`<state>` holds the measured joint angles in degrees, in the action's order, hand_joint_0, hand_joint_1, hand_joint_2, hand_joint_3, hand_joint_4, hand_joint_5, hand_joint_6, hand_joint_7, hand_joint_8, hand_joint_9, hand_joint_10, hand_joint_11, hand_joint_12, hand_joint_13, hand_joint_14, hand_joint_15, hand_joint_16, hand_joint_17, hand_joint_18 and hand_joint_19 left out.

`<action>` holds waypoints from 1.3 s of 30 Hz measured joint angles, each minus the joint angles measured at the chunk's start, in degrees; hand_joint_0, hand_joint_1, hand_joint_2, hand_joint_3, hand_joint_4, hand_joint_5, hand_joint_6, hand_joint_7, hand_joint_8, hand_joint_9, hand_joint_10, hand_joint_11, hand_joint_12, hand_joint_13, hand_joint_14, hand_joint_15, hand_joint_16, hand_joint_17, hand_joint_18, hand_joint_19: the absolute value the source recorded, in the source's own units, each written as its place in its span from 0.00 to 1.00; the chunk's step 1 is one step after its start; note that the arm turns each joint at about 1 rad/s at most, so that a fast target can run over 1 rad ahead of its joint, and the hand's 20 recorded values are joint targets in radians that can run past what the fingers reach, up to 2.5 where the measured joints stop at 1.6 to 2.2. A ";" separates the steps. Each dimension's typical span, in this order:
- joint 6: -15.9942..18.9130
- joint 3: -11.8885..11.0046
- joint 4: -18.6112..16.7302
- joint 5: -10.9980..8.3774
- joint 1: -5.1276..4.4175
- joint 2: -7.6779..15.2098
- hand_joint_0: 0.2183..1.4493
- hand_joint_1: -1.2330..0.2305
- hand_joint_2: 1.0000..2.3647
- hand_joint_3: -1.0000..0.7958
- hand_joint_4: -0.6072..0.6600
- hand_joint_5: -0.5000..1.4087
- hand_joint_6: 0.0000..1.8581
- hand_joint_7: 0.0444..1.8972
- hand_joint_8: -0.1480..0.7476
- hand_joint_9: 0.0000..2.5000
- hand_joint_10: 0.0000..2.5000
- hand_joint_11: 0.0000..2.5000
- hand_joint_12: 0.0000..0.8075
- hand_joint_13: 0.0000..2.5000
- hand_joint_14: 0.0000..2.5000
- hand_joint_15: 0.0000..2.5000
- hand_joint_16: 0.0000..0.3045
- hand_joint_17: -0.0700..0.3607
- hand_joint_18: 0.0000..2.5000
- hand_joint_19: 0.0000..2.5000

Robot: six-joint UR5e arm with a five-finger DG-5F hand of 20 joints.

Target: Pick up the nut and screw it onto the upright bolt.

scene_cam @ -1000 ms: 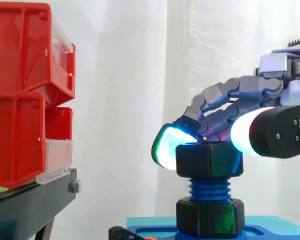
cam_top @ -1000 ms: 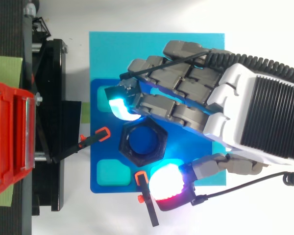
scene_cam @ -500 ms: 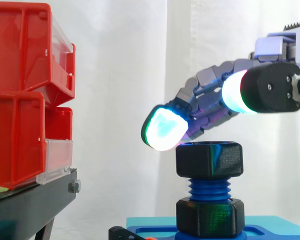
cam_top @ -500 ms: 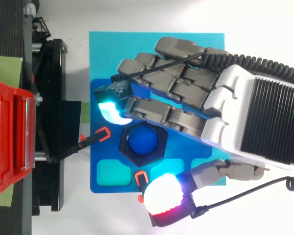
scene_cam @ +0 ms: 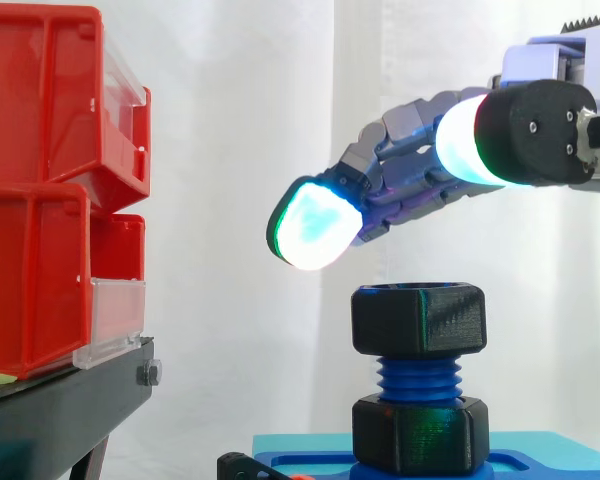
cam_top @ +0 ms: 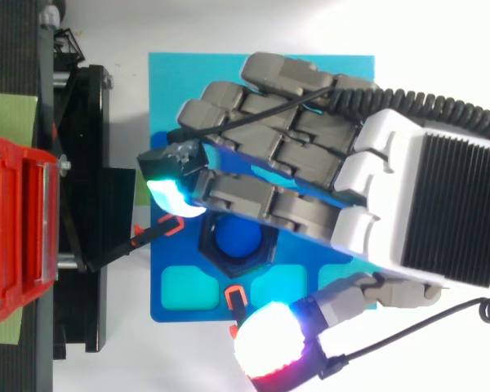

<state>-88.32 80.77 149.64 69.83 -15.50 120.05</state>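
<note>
Directly under the hand (scene_cam: pixel 410 165) sits the black hex nut (scene_cam: pixel 418 320), on top of the upright blue bolt (scene_cam: pixel 418 377). Clear air gap between them, no contact.

- Hand is spread wide and holds nothing. Fingers reach out to the left and slope down, with the cyan-white fingertip pad (scene_cam: pixel 310 225) above and left of the nut.
- Thumb pad (cam_top: pixel 269 351) hangs on the near side, fingers on the far side. From above, the nut lies between the two, closer to the finger side.
- Nut axis is vertical and coaxial with the bolt, whose top (cam_top: pixel 235 239) shows through the bore. Nut face looks level.
- Threads are exposed between the nut and the lower black hex collar (scene_cam: pixel 420 432), so my read is it's engaged but not run down.
- Bolt stands in the blue fixture (scene_cam: pixel 540 465), well right of the red bins (scene_cam: pixel 50 190).

Coming move hinges on a straight vertical drop: pads need to straddle opposite flats, near and far, before any twist.
</note>
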 measured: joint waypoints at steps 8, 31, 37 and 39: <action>-2.92 0.00 -1.91 2.73 -0.09 0.08 0.18 0.75 0.00 0.28 0.56 0.15 0.27 0.34 0.42 0.13 0.00 0.00 0.41 0.17 0.00 0.00 0.15 0.40 0.11 0.02; -2.33 0.35 0.16 4.86 1.05 0.49 0.19 0.75 0.00 0.28 0.58 0.16 0.27 0.39 0.43 0.14 0.00 0.00 0.41 0.17 0.00 0.00 0.14 0.38 0.12 0.02; -2.38 1.09 -0.56 5.91 1.42 0.51 0.20 0.76 0.00 0.28 0.59 0.17 0.27 0.40 0.44 0.15 0.00 0.00 0.41 0.18 0.00 0.00 0.14 0.38 0.12 0.02; -2.38 1.14 -0.77 6.17 1.54 0.51 0.20 0.77 0.00 0.28 0.60 0.17 0.27 0.41 0.44 0.15 0.00 0.00 0.41 0.18 0.00 0.00 0.14 0.38 0.12 0.03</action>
<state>-90.70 81.91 148.87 76.00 -13.96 120.56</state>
